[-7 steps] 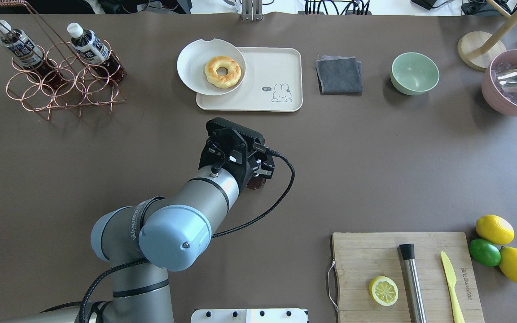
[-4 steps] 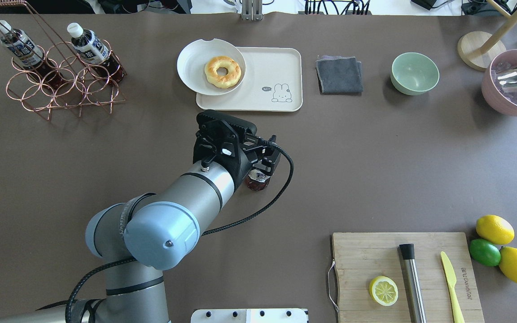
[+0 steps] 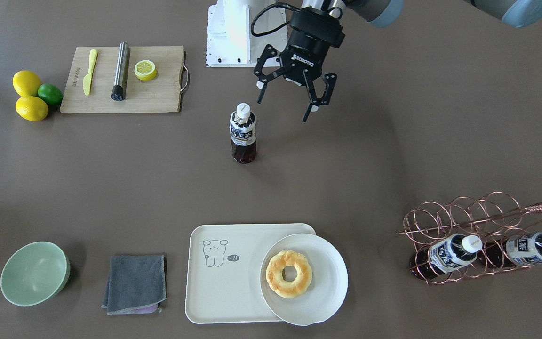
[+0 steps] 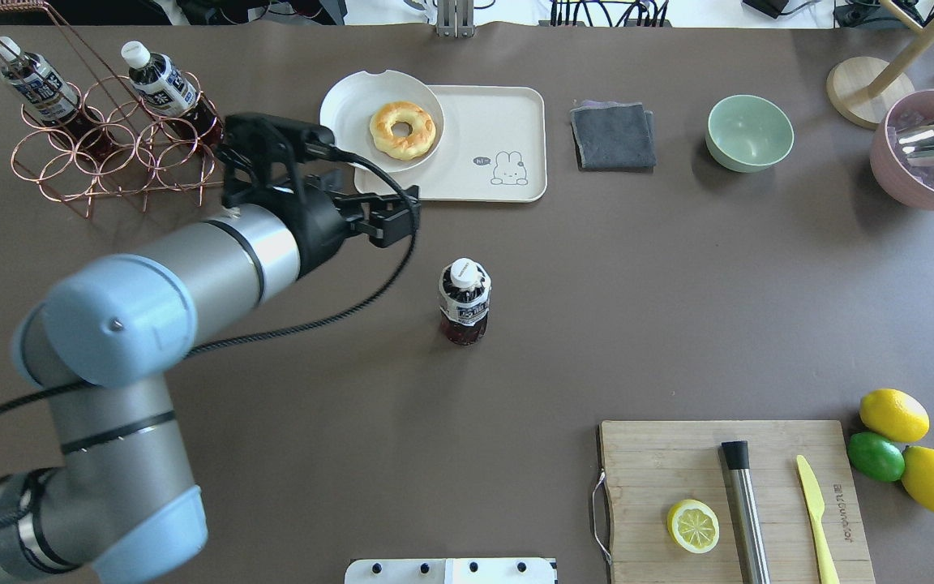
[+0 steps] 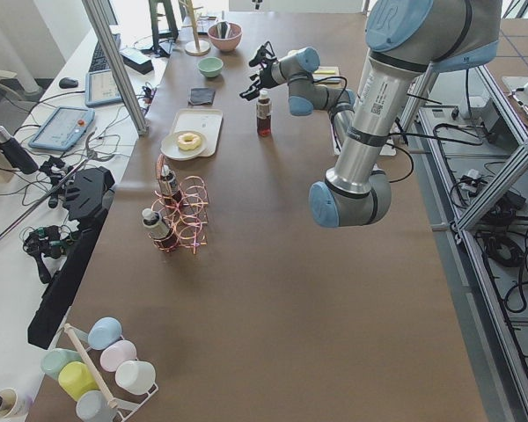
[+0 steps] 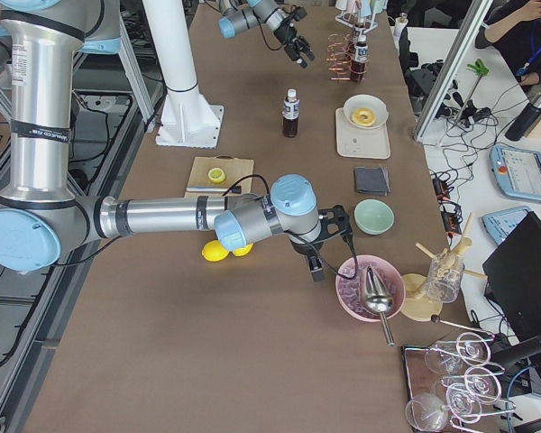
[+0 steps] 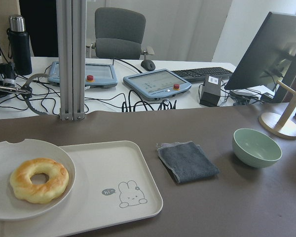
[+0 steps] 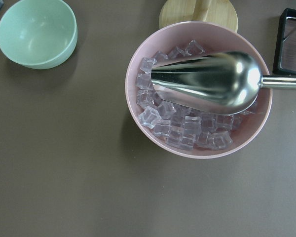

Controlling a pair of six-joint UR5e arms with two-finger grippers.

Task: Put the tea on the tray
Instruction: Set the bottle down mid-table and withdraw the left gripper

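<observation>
One tea bottle (image 4: 464, 302) stands upright and alone on the brown table, in front of the tray; it also shows in the front view (image 3: 243, 134). The cream tray (image 4: 507, 113) lies at the back centre, its rabbit end bare (image 3: 214, 287). My left gripper (image 4: 400, 217) is open and empty, raised to the left of the bottle and apart from it (image 3: 284, 107). Two more tea bottles (image 4: 160, 81) lie in the copper rack (image 4: 110, 158). My right gripper (image 6: 332, 242) shows only in the exterior right view, beside the pink bowl; it is open.
A white plate (image 4: 353, 130) with a doughnut (image 4: 402, 128) overlaps the tray's left end. A grey cloth (image 4: 613, 134), a green bowl (image 4: 749, 132) and a pink bowl of ice with a scoop (image 4: 929, 150) stand along the back. A cutting board (image 4: 678, 462) lies front right.
My left gripper has left the tea bottle and swung away to the back left, toward the rack. The bottle stays standing where it was, now in full view.
</observation>
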